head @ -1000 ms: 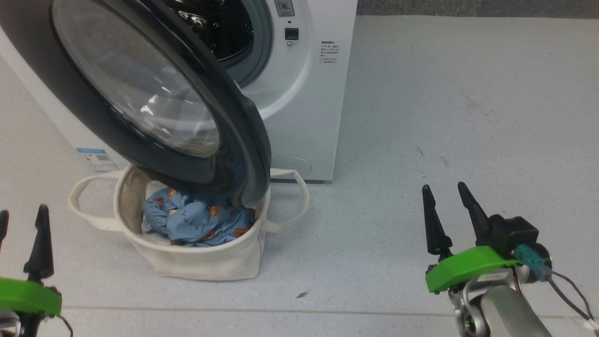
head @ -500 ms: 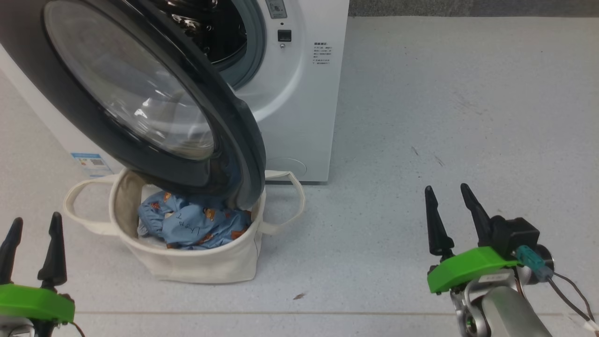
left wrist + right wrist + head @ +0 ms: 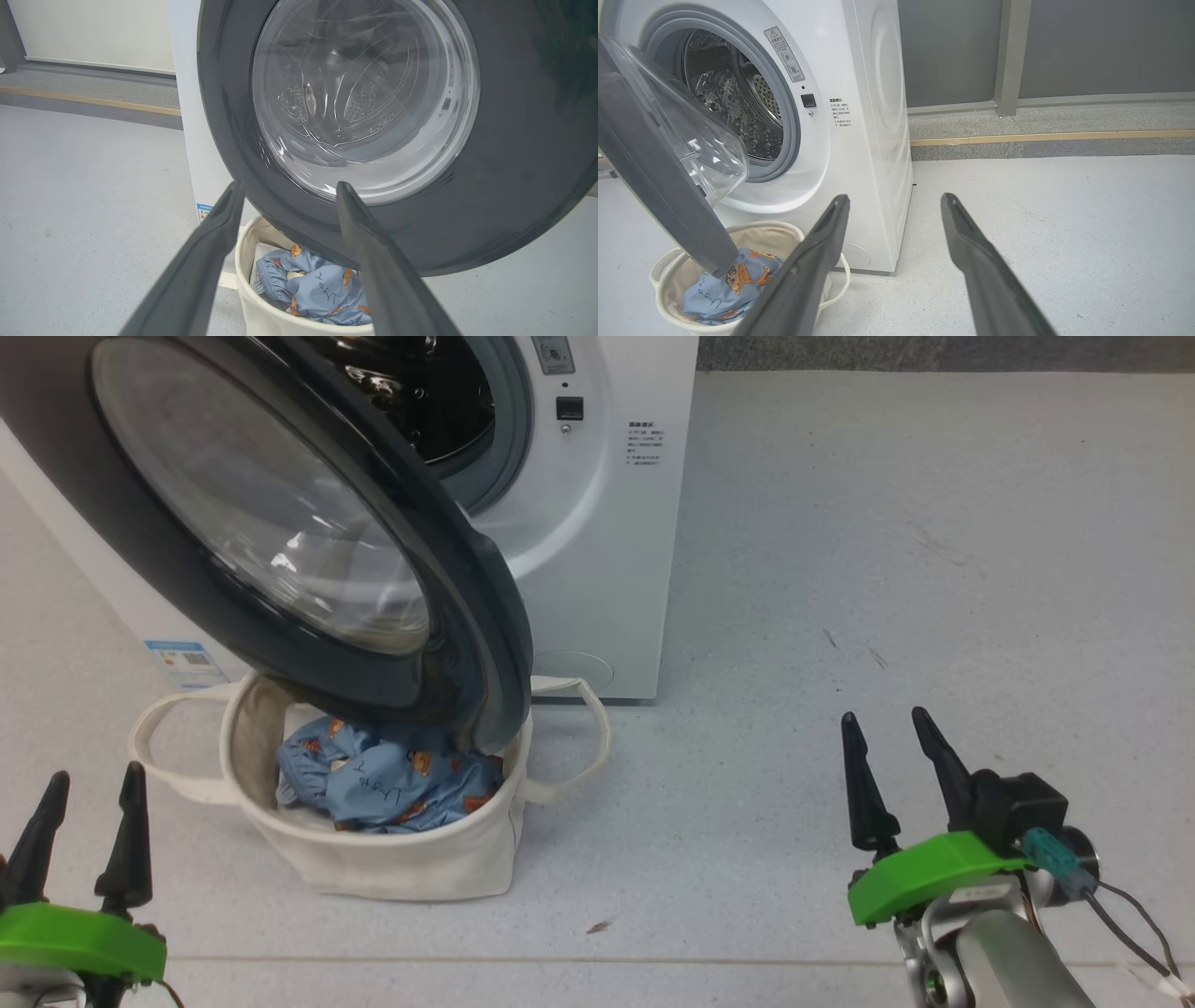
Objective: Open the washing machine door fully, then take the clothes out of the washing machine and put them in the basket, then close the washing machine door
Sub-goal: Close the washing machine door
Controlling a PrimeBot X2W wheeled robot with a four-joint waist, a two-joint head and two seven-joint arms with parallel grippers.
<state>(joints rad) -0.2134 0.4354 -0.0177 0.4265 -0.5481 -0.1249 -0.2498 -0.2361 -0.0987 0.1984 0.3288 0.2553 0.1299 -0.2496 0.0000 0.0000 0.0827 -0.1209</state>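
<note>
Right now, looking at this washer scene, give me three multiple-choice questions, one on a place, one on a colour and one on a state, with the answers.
1. Where do the clothes lie?
A. in the drum
B. in the basket
C. on the floor

2. What colour is the wide ring of the washing machine door?
A. black
B. white
C. green

3. How does that door stand?
A. shut
B. taken off
C. open, over the basket

Answers: 1 B, the blue printed fabric sits inside the basket's rim; 2 A, the ring is glossy black; 3 C, the steel drum shows behind it.
</note>
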